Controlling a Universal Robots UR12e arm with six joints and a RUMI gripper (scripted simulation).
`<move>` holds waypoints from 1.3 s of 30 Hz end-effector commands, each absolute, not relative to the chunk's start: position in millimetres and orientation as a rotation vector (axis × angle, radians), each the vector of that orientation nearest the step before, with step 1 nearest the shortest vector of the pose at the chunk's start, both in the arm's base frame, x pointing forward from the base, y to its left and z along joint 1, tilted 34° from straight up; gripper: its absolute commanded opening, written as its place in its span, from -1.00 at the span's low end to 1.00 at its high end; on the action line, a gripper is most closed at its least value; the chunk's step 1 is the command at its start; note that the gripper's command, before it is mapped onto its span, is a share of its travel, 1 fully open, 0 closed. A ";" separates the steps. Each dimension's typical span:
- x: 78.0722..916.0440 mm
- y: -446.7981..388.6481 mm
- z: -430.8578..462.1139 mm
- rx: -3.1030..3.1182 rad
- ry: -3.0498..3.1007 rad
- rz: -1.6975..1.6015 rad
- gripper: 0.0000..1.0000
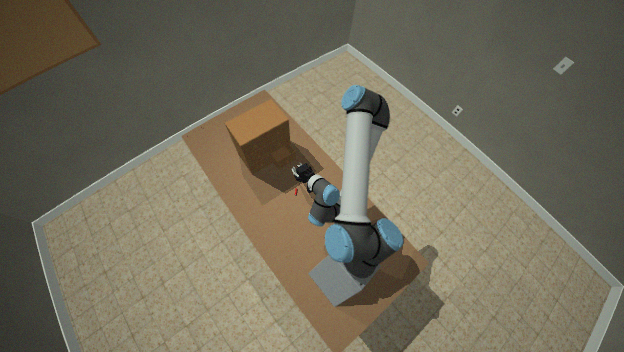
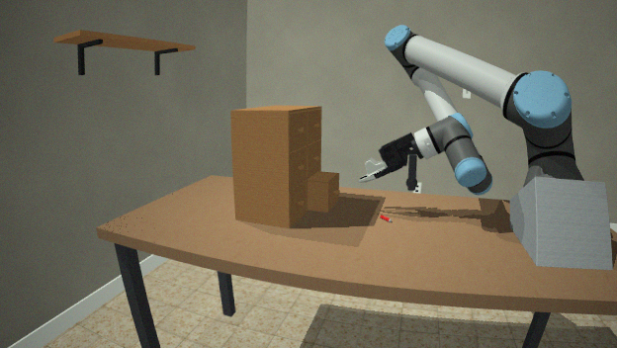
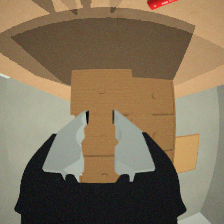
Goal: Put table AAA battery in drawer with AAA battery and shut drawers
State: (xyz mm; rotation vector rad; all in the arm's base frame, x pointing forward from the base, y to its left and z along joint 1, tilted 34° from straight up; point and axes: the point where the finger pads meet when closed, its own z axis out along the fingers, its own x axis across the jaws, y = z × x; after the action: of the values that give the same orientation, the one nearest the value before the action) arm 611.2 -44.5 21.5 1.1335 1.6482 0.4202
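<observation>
A tall brown wooden chest of drawers [image 1: 257, 122] [image 2: 261, 165] [image 3: 145, 115] stands upright on the left part of the brown wooden table [image 1: 260, 220] [image 2: 316, 262], its drawer fronts facing right toward the robot. The boxy wooden drawer [image 2: 318, 193] [image 3: 101, 90] in the bottom row, on the far side, juts out; its inside is hidden from these angles. The small red cylindrical AAA battery with a silvery end [image 1: 296, 191] [image 2: 386, 217] [image 3: 163, 4] lies on the table, right of the chest and near the edge of its shadow. Above the table, between the chest and the grey block-shaped base [image 1: 332, 280] [image 2: 573, 222], hangs the black gripper with pale grey fingers [image 1: 294, 172] [image 2: 365, 171], tilted down toward the left. Its jaws stand partly apart with nothing between them, clear of both drawer and battery
</observation>
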 end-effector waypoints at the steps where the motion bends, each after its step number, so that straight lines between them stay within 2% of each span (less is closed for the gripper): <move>1: 598.6 -33.6 38.5 1.134 1.648 0.420 -0.61; 39: 580.9 -20.5 58.6 1.202 1.683 0.347 -0.61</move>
State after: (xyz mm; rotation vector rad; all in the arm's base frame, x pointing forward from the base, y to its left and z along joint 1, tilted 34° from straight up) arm 583.2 -22.3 56.0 1.1790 1.6713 0.3715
